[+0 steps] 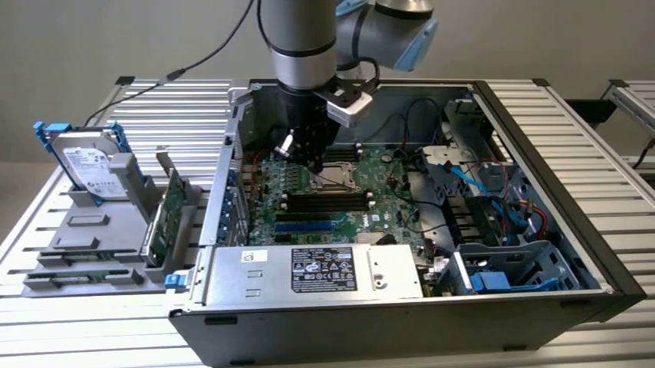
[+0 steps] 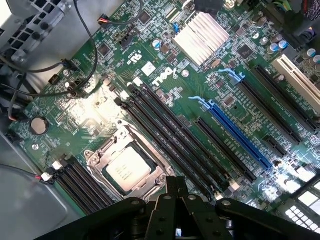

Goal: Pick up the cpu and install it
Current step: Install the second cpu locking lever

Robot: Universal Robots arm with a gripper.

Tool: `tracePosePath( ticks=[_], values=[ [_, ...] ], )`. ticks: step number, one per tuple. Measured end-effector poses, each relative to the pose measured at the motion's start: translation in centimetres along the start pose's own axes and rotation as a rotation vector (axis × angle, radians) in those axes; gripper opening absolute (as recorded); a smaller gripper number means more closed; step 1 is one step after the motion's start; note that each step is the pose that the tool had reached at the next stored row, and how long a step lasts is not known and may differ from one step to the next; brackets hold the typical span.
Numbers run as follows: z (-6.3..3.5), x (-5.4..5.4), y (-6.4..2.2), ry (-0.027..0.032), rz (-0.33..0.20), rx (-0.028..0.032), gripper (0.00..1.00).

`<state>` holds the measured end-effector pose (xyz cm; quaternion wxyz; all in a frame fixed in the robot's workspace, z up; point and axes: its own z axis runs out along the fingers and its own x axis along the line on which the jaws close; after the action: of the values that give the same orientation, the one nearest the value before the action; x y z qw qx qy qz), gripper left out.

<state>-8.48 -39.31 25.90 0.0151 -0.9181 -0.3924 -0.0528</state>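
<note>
The pincer [image 2: 176,197] is seen closed, its dark fingers [image 2: 170,192] brought together with nothing between them. It is held over the motherboard [image 2: 165,85], just beside the processor socket [image 2: 127,167], and no contact with the board can be made out. In the exterior view the arm [image 1: 302,38] is lowered into the far-left part of the open computer case [image 1: 603,284], with the pincer [image 1: 319,165] hanging above the green board.

The cpu [image 2: 128,167] is seen seated in the socket, its dull silver top facing up and framed by the metal bracket. Whether the bracket is latched down is hard to tell, since the near edge is hidden by the fingers. Black memory slots [image 2: 175,140] are laid alongside the socket, with a blue expansion slot [image 2: 235,130] beyond them and a finned silver heatsink [image 2: 202,37] farther off.

Inside the case, a silver power supply [image 1: 317,272] with a black label is mounted along the near wall, and a blue-grey drive cage [image 1: 517,268] is set in the near-right corner, with blue cables [image 1: 486,188] run above it.

On the exterior view's left, outside the case, a grey holder [image 1: 87,230] is placed on the slatted table [image 1: 164,100]. A hard drive [image 1: 87,165] with a white label is stood upright in it, and a green circuit card [image 1: 164,218] is slotted beside it.
</note>
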Motion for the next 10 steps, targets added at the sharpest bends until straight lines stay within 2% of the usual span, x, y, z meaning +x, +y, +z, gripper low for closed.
tracePosePath(
  ticks=[3,10],
  values=[
    [0.17,0.0,0.18,0.0004,0.0,0.0002,0.11],
    [1.37,-0.1,0.17,-0.0003,0.0,0.0002,0.11]
  ],
)
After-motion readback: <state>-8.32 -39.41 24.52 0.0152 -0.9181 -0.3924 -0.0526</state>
